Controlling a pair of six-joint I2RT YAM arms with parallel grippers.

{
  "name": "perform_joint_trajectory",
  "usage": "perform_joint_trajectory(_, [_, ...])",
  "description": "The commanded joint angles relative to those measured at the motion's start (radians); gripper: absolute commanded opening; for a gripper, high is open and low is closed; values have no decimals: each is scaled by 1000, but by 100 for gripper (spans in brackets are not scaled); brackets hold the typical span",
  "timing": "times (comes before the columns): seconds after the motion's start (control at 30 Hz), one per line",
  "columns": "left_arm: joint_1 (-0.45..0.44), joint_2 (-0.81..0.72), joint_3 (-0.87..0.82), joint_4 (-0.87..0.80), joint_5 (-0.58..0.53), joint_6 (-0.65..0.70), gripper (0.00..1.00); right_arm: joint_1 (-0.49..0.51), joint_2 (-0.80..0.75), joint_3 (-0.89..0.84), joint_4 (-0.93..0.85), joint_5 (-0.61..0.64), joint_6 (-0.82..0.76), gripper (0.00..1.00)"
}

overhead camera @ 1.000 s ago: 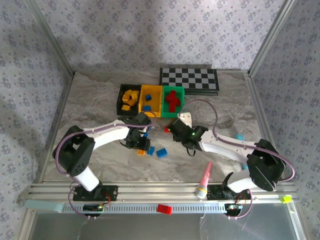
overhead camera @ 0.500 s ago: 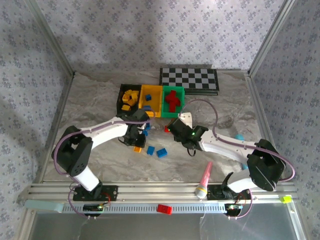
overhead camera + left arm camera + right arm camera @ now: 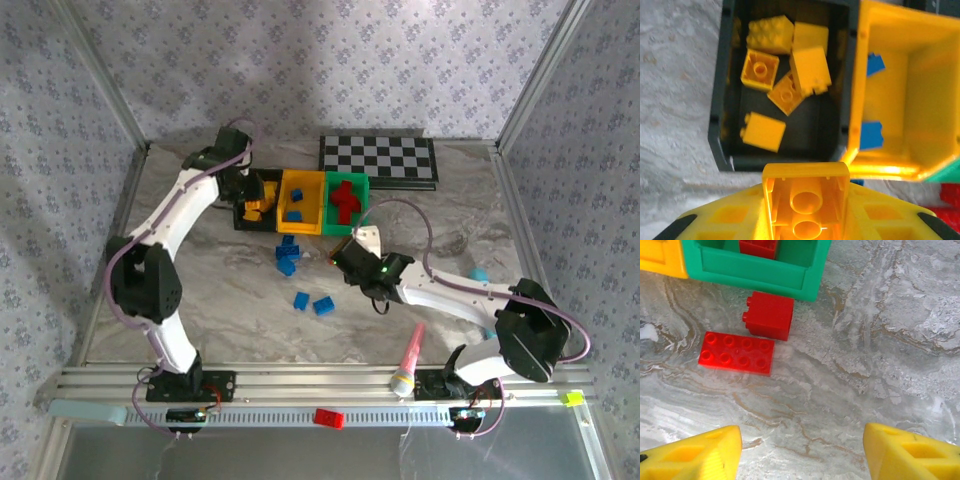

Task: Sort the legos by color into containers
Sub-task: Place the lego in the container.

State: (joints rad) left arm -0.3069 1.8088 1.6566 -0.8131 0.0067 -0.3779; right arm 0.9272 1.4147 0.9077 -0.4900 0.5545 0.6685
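Swung from mid-table to black bin [image 3: 716, 115], left gripper [image 3: 806, 220] clenched on yellow brick [image 3: 805, 197]. Drop step: needs release squarely inside. Right gripper [image 3: 802, 442] agape over red plate [image 3: 736, 353].

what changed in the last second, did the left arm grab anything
The left pincer closed on a yellow brick at mid-table and carried it farther out to the black bin. The right pincer, open, stayed by the two red bricks; the loose blue bricks did not move.
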Motion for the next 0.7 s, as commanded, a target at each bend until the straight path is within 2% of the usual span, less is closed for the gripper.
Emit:
perform_joint_trajectory(0.0, [24, 115, 121, -64, 19, 1, 38, 27, -10, 23, -30, 32, 38, 67])
perform_joint_trajectory(0.13, [34, 256, 286, -102, 40, 5, 45, 47, -3, 19, -24, 13, 54, 67])
perform_joint_trajectory(0.2, [41, 310, 375, -145, 33, 8, 56, 65, 5, 23, -18, -1, 56, 67])
perform_joint_trajectory(0.27, [43, 314, 383, -154, 31, 10, 65, 82, 20, 29, -8, -20, 56, 67])
perform_joint_trajectory(0.4, [45, 214, 226, -69, 112, 3, 67, 121, 72, 25, 31, -78, 61, 67])
perform_joint_trajectory(0.67, [45, -120, -220, 93, 148, 21, 68, 219, 197, 50, 48, -171, 100, 68])
